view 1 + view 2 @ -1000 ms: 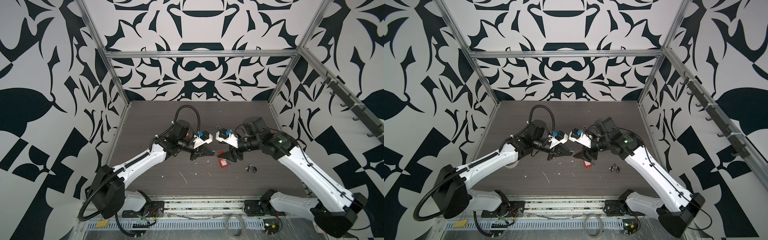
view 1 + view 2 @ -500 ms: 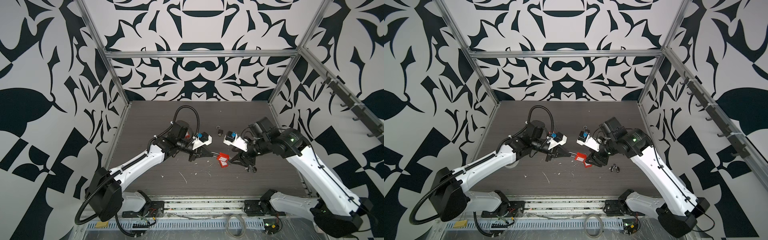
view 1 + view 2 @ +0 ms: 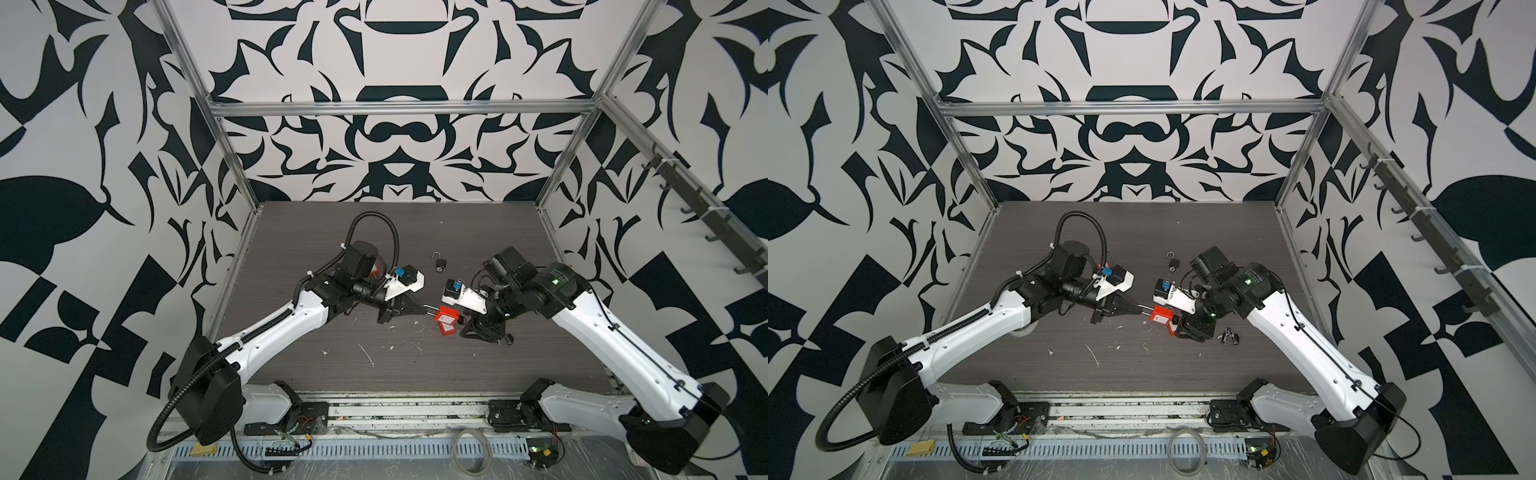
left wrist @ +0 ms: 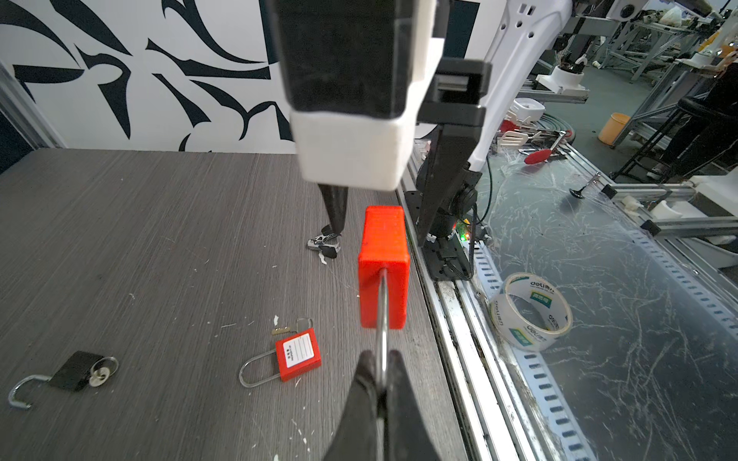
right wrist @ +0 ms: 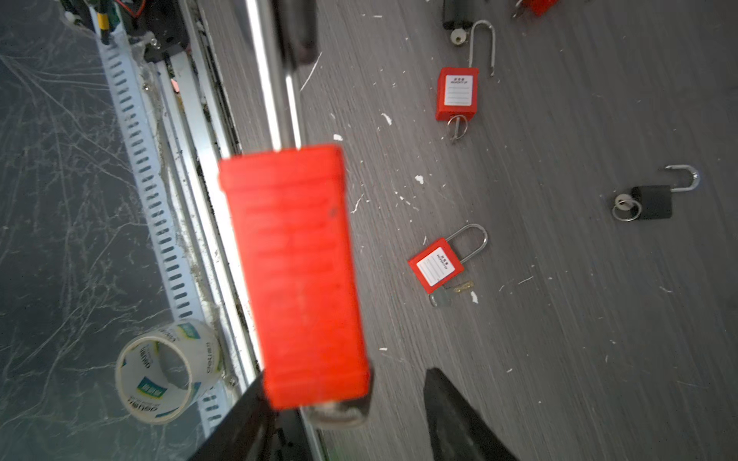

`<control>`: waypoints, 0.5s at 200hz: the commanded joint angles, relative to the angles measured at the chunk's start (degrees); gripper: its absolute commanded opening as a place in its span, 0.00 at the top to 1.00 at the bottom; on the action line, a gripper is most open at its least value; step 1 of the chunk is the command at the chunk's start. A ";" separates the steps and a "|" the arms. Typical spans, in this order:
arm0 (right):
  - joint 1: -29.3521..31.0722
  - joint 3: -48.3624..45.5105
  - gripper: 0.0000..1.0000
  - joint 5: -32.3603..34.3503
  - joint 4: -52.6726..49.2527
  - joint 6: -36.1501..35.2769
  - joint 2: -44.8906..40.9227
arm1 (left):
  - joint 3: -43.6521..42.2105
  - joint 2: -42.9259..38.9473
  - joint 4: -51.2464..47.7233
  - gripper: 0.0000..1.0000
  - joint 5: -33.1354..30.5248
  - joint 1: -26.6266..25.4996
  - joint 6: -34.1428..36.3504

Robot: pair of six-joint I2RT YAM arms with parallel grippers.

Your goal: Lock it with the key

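Padlocks counted: three red, namely the held red padlock (image 5: 295,271), a labelled red padlock (image 5: 435,265) and a second labelled red padlock (image 5: 457,93), both flat on the tabletop (image 5: 559,319); one open black padlock (image 5: 651,201), maybe another at the cropped edge. Tape roll (image 5: 167,371): one. Held off the tabletop between the two arms, pinched by its steel shackle (image 4: 382,343) in the clenched left fingers (image 4: 357,403). Labelled, ribbed red body, oblong. Flanked at the base by the spread right fingers (image 5: 451,419), ungripped.
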 commanded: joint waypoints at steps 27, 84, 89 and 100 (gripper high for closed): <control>-0.15 -3.96 0.36 3.72 12.10 0.81 -3.92 | 0.78 -0.48 -0.15 1.00 2.04 -0.37 0.57; -0.10 -8.17 0.33 6.12 18.29 -0.02 -6.49 | 0.66 0.41 0.88 1.00 2.19 -0.60 0.23; -0.16 -8.51 0.32 5.79 18.57 -0.64 -6.92 | 0.66 0.48 0.98 1.00 2.36 -0.63 0.18; -0.11 -9.43 0.30 5.70 19.54 -1.26 -7.51 | 0.93 0.89 1.16 1.00 2.56 -0.63 0.16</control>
